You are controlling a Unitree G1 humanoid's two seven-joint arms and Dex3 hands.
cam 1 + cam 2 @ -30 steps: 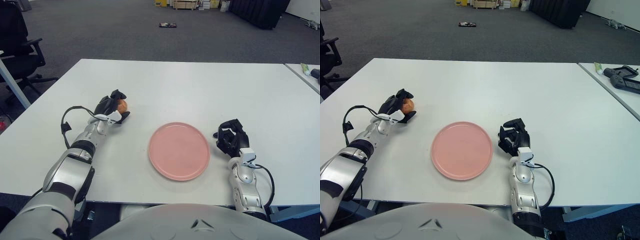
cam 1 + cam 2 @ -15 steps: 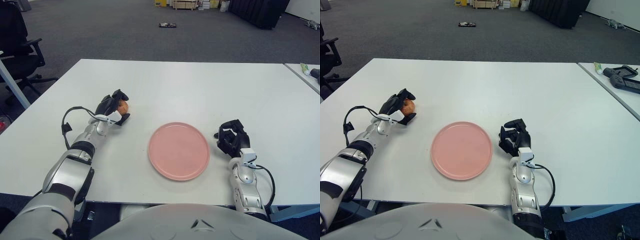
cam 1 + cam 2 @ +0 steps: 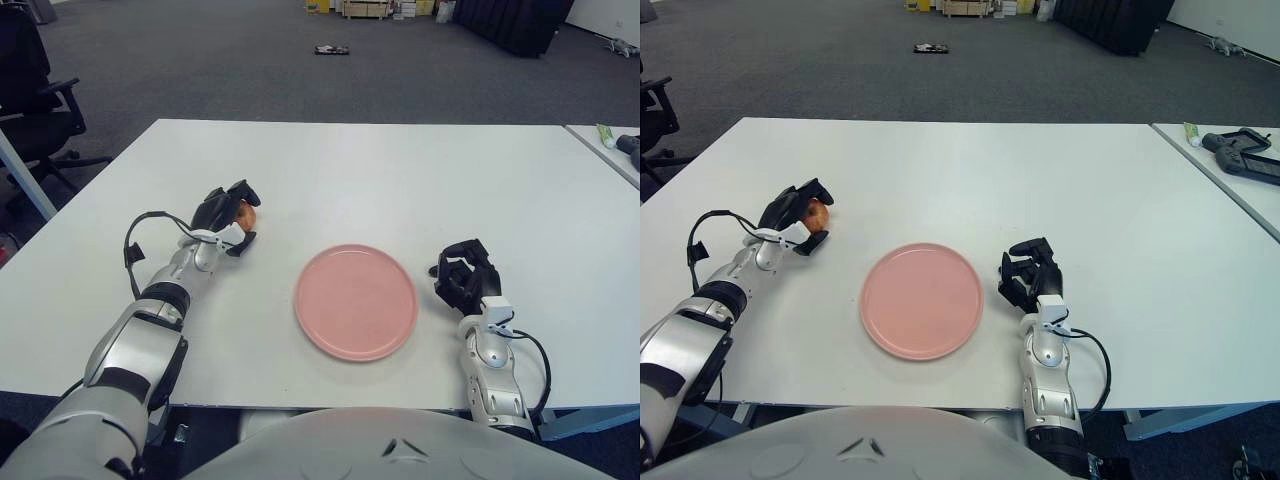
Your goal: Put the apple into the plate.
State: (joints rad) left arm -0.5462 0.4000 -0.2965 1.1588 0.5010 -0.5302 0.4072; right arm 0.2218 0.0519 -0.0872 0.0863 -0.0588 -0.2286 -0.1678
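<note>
The apple is enclosed in the left hand, fingers curled around it, left of the pink plate on the white table. The right hand, fingers curled and holding nothing, shows just right of the plate.

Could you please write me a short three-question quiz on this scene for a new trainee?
1. True or false: the apple already lies on the plate.
2. Which hand grasps the apple? A) left hand B) right hand C) neither
3. Fill in: the right hand shows to the plate's ____ side.

Key: 1 false, since the apple is in the left hand over the table, left of the plate. 2 A. 3 right.
</note>
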